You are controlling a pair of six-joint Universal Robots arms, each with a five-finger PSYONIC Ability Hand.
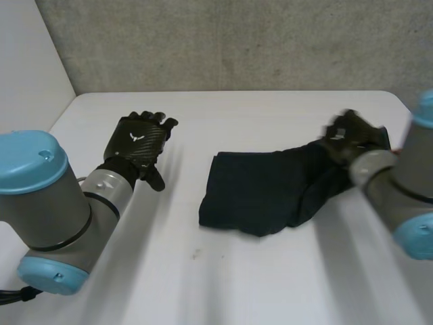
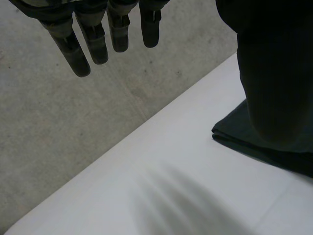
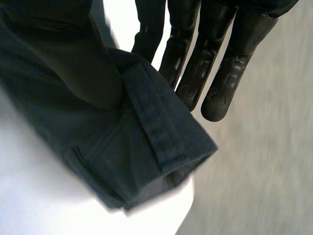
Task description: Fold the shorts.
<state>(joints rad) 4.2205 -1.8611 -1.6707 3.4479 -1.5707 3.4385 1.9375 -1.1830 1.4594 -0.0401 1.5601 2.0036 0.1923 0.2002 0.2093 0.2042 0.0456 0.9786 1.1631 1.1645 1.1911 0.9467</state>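
White surface (image 1: 223,284), rough grey concrete wall (image 1: 237,40) behind. Dark, near-black woven-cloth shorts (image 1: 264,193) lie right of centre on the surface, gathered into a rough rectangle. Their right end rises off the surface to the right hand (image 1: 352,139).

Right wrist view: a stitched hem band is pinched between the thumb and the straight fingers (image 3: 220,83); the fingertips stick out past the cloth edge.

Left hand (image 1: 141,143) hovers over bare surface, well apart from the shorts on their left side. Its fingers (image 2: 98,44) are straight, slightly spread, holding nothing. In the left wrist view one flat corner of the shorts shows beside its thumb.

Judgement: the step in hand is a fold, with the right end lifted to go over the left part. The cloth looks doubled at least once, but the layers cannot be counted. Task roughly midway.

Next move calls for carrying the pinched hem low across the pile, laying edge on edge, and letting go only once the hem is down. The left hand could pin the left edge so the pile does not drag.
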